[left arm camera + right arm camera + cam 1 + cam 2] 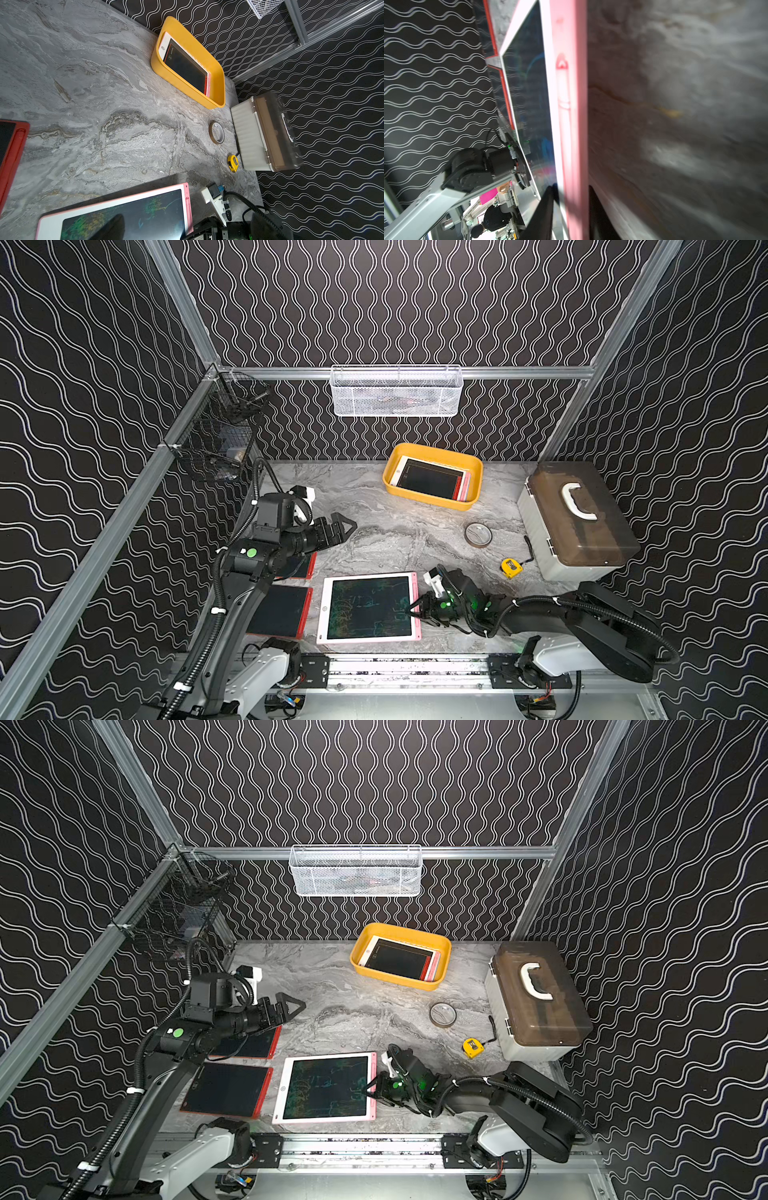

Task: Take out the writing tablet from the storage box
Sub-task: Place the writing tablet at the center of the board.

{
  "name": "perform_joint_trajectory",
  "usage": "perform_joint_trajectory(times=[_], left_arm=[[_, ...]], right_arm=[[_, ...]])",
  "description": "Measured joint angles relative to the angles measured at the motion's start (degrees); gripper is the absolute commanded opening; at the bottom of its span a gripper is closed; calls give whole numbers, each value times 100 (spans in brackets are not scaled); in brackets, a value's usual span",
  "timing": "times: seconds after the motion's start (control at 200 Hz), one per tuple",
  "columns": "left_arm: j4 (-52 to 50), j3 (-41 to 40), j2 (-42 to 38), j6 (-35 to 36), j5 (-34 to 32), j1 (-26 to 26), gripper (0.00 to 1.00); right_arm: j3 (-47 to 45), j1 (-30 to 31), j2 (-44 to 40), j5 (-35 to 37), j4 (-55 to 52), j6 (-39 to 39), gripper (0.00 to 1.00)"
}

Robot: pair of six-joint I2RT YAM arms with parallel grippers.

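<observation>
- Near the table's (395, 531) front edge, the pink writing tablet (368, 608) lies with its right side raised, well apart from the storage box (430, 502).
- Right end effector (413, 609) straddles the tablet's right rim, with one finger (542, 214) over the screen and the other beyond the rim. I cannot tell whether they pinch it.
- Left end effector (348, 526) hovers over the table's left side, jaws spread wide, holding nothing.
- At the back, the yellow box holds two stacked tablets (430, 480).
- Two red tablets (226, 1090) lie left of the pink one.
</observation>
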Motion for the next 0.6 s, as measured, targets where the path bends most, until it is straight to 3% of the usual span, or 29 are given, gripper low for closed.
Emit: perform_joint_trajectory(times=[0.32, 0.6], left_arm=[[0, -2, -35, -13, -7, 0, 98], [2, 2, -57, -22, -26, 0, 98]], right_arm=[[313, 7, -179, 212, -1154, -234, 54], [575, 7, -337, 455, -1906, -409, 60]])
